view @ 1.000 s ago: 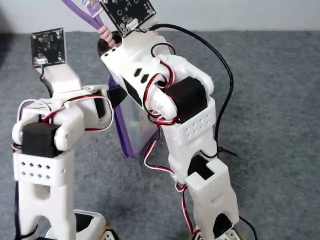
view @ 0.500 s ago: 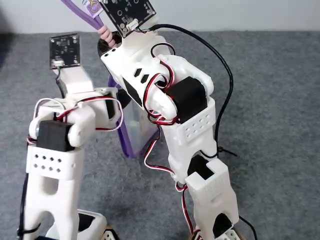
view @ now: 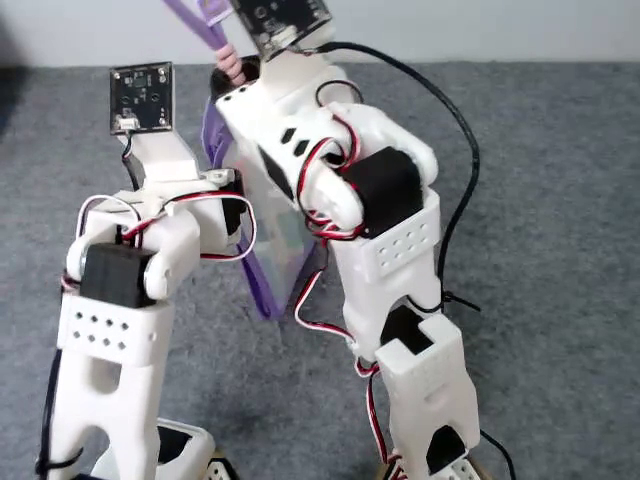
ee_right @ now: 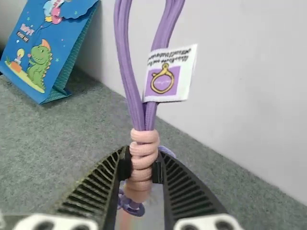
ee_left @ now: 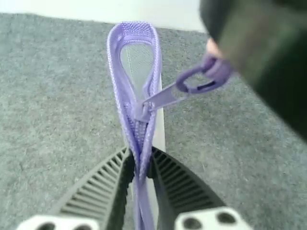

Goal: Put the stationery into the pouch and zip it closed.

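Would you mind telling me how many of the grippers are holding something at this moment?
2. The left gripper is shut on the zipper edge of the pouch; the right gripper is shut on the pink coil of the purple strap.

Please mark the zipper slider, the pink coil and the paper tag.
zipper slider (ee_left: 141, 112), left wrist view, its body.
pink coil (ee_right: 143, 153), right wrist view, middle turns.
paper tag (ee_right: 169, 73), right wrist view, printed face.
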Robot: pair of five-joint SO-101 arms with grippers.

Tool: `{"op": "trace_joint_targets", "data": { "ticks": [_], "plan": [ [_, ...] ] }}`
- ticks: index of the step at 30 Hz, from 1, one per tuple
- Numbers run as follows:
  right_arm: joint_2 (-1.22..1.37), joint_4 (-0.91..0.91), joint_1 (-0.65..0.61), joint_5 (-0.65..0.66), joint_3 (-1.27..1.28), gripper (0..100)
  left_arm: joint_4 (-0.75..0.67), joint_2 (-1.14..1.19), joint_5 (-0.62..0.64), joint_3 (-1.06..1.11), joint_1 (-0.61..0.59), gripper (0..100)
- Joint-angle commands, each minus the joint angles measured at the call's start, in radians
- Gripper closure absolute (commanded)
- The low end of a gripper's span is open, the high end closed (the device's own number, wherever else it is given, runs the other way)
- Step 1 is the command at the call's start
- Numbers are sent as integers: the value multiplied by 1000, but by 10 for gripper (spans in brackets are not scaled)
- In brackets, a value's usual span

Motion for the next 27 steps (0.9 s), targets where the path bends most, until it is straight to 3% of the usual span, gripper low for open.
{"op": "trace_joint_targets", "data": {
  "ticks": [1, 5, 17, 27],
  "plan": [
    [-50, -50, 67, -29, -37, 991, -18, -104, 41, -10, 3, 988],
    [10, -120, 117, -64, -43, 991, 12, -173, 44, -7, 5, 990],
    [186, -294, 214, -68, -43, 991, 120, -330, 101, -8, 158, 991],
    [231, -321, 259, -110, -44, 991, 175, -396, 103, -8, 152, 991]
  ]
}}
